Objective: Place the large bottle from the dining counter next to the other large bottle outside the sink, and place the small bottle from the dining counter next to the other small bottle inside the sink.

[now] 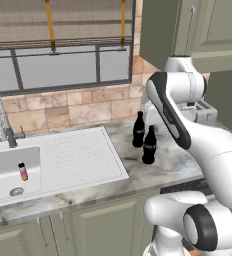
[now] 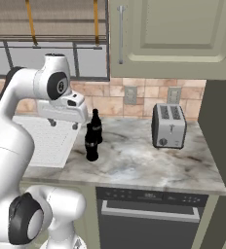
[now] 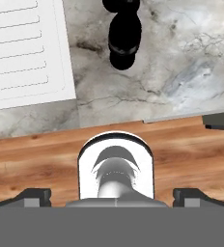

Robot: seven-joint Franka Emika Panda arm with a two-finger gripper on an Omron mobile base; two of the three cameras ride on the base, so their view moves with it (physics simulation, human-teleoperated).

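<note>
Two black bottles point(image 1: 148, 145) stand together on the counter point(image 1: 173, 162) right of the sink point(image 1: 13, 167); gripper point(image 3: 112, 195) fingers spread apart, empty.

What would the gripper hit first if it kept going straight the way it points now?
Probably the wooden floor in front of the cabinets. The open gripper points straight down, near the worktop edge, with the two black bottles further in. Depth is unclear, so it might clip that edge.
</note>
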